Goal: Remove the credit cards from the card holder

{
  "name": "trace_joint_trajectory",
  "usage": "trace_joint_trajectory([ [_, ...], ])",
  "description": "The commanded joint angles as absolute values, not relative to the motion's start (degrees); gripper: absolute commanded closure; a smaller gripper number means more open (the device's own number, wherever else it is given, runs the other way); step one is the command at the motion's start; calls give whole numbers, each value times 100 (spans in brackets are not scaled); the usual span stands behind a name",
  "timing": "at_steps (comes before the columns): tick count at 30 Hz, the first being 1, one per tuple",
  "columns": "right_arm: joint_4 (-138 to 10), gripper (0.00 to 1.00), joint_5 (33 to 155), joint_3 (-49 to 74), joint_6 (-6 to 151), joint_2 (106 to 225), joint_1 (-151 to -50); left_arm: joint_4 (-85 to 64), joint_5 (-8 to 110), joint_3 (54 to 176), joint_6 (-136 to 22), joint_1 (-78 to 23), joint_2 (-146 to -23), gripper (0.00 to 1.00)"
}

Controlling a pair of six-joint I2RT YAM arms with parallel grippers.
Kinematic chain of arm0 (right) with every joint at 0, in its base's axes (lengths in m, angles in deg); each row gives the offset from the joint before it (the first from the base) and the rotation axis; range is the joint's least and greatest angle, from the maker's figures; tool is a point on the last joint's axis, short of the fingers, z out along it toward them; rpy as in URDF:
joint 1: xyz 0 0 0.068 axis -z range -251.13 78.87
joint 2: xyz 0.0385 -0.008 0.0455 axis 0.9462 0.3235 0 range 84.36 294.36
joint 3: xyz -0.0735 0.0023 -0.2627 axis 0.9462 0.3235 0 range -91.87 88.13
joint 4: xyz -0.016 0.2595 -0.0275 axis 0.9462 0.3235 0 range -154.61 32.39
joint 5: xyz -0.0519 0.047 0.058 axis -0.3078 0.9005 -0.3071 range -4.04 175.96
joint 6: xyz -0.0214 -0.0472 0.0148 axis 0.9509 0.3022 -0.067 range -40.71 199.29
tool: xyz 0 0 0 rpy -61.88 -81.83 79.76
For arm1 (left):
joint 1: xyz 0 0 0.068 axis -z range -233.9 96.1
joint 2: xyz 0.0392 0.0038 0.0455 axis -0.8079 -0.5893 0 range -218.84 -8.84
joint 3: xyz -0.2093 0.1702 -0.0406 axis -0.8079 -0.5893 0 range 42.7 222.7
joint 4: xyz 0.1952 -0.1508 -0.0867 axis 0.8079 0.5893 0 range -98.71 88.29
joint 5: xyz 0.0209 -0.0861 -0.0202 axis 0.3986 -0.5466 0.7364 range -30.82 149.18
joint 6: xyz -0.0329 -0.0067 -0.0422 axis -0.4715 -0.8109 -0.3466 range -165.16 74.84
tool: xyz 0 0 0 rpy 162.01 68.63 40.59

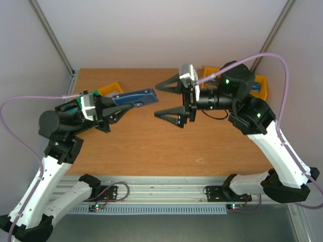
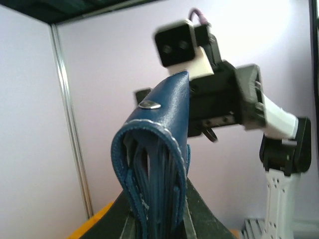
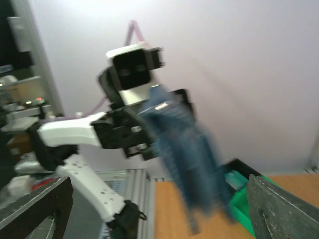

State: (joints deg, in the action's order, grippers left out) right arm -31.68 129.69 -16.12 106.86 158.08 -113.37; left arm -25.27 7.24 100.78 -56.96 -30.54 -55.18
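My left gripper (image 1: pixel 121 103) is shut on the near end of the card holder (image 1: pixel 135 97), a navy bifold wallet held in the air above the table and pointing right. In the left wrist view the card holder (image 2: pixel 159 149) stands edge-on between my fingers (image 2: pixel 199 214), its paler pocket layers fanned slightly apart. I cannot pick out the credit cards among those layers. My right gripper (image 1: pixel 156 101) faces the wallet's free end with its jaws spread wide and nothing between them, a short gap away. The right wrist view shows the card holder (image 3: pixel 184 149) blurred.
A yellow bin (image 1: pixel 110 89) sits at the back left behind my left gripper. Another bin (image 1: pixel 260 83) stands at the back right behind my right arm. A green bin (image 3: pixel 239 204) and a black one (image 3: pixel 244 169) show in the right wrist view. The wooden table (image 1: pixel 151 146) lies below.
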Motion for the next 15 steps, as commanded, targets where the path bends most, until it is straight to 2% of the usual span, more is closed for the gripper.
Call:
trace_joint_trajectory([
  [1,-2876,7,12543,-2092,10348,15844,-12051,-3122,1322,10433,-6472,-2998,-5421,95],
  [9,-2623,34,12362,-3100,10316,16504,-12219,-3463,1487,10391,-6725,-2886,-5387,94],
  [13,-2247,35,12089,-3521,10310,16817,-12221,-3758,1516,10412,-6800,-2857,-5508,94],
  [15,-2195,42,12138,-3626,10281,16895,-12219,-3830,1538,10413,-6856,-2791,-5548,94],
])
